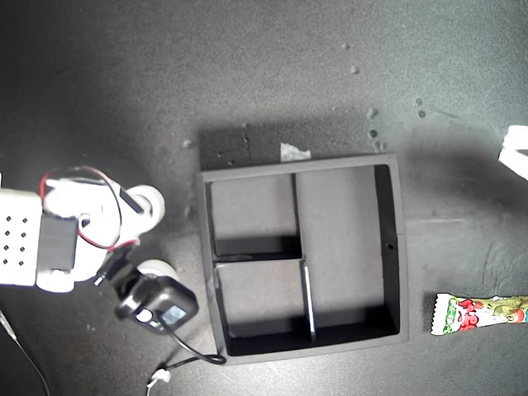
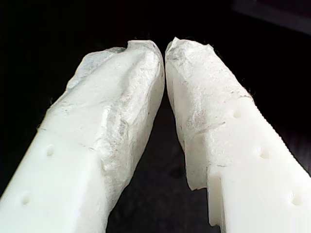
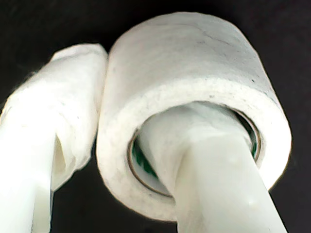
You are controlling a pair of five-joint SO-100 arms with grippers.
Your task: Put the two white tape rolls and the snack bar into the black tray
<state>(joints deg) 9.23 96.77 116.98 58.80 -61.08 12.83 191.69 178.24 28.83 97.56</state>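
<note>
In the exterior view the dark tabletop (image 1: 272, 74) is unevenly lit, dimmest at the upper left of the frame, with washed-out white parts at the left edge. The black tray (image 1: 394, 247) walls cast soft shadows inward. Both wrist views are overexposed, soft-focused whites on near-black.

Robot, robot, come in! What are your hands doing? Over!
My second gripper pinching one tape roll, finger through its hole. My first gripper shut, empty. Black tray empty; snack bar beside it.
</note>
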